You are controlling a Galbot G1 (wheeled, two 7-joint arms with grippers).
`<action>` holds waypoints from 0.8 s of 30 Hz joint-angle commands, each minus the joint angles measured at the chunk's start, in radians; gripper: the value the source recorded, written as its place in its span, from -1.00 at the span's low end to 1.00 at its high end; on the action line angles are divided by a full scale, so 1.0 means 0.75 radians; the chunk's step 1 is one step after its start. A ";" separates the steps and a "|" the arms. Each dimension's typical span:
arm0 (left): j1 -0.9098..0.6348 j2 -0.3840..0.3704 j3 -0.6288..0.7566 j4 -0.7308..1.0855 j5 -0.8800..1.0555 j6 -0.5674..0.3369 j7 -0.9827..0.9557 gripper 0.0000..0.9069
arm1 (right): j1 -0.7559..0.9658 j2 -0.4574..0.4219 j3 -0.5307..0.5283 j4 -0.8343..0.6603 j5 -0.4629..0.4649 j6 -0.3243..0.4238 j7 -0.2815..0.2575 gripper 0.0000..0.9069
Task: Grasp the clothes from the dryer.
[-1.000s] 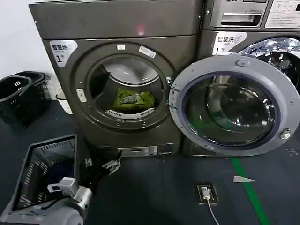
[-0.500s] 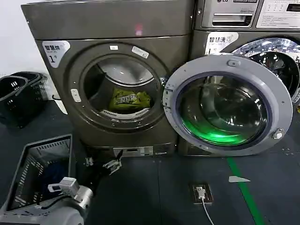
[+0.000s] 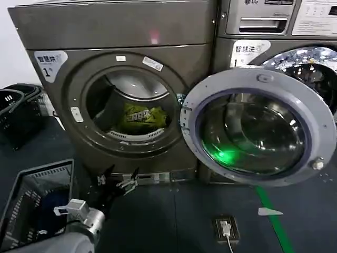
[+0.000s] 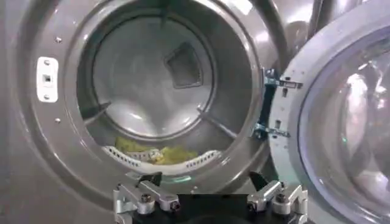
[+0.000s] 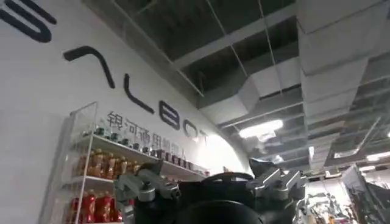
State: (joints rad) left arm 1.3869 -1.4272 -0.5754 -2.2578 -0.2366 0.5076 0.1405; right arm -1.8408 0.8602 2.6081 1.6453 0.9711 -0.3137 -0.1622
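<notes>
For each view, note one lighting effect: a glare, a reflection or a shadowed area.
Head view: a green glint on the open door glass of the dryer. Left wrist view: the clothes lie in the dim drum bottom. Right wrist view: a ceiling lamp glares bright.

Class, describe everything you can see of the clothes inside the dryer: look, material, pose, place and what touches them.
The clothes are a small yellow-green garment of soft-looking fabric with pale printing on it, too crumpled to read. It lies bunched in a low heap on the bottom of the drum, just behind the perforated front lip, far smaller than the round opening of the dryer. In the left wrist view it shows as a yellow strip behind that lip. Only the drum touches it; the left end effector hangs open outside, below the opening.
</notes>
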 commanded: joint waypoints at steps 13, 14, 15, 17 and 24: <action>-0.016 0.000 -0.001 0.021 -0.004 -0.006 0.002 1.00 | -0.021 0.007 0.030 0.009 0.017 0.001 0.001 1.00; -0.017 -0.001 -0.001 0.021 -0.005 -0.006 0.002 1.00 | -0.021 0.008 0.030 0.013 0.019 0.001 0.001 1.00; -0.018 -0.001 0.000 0.021 -0.005 -0.006 0.002 1.00 | -0.021 0.009 0.031 0.016 0.020 0.001 0.001 1.00; -0.020 -0.001 0.001 0.023 -0.005 -0.006 0.002 1.00 | -0.021 0.009 0.032 0.016 0.020 0.001 0.000 1.00; -0.019 0.008 0.001 0.019 -0.006 -0.006 0.003 1.00 | -0.018 0.015 0.025 0.028 0.022 0.003 -0.004 1.00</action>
State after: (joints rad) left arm 1.3716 -1.4222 -0.5749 -2.2415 -0.2413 0.5028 0.1423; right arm -1.8553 0.8713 2.6260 1.6667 0.9877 -0.3112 -0.1650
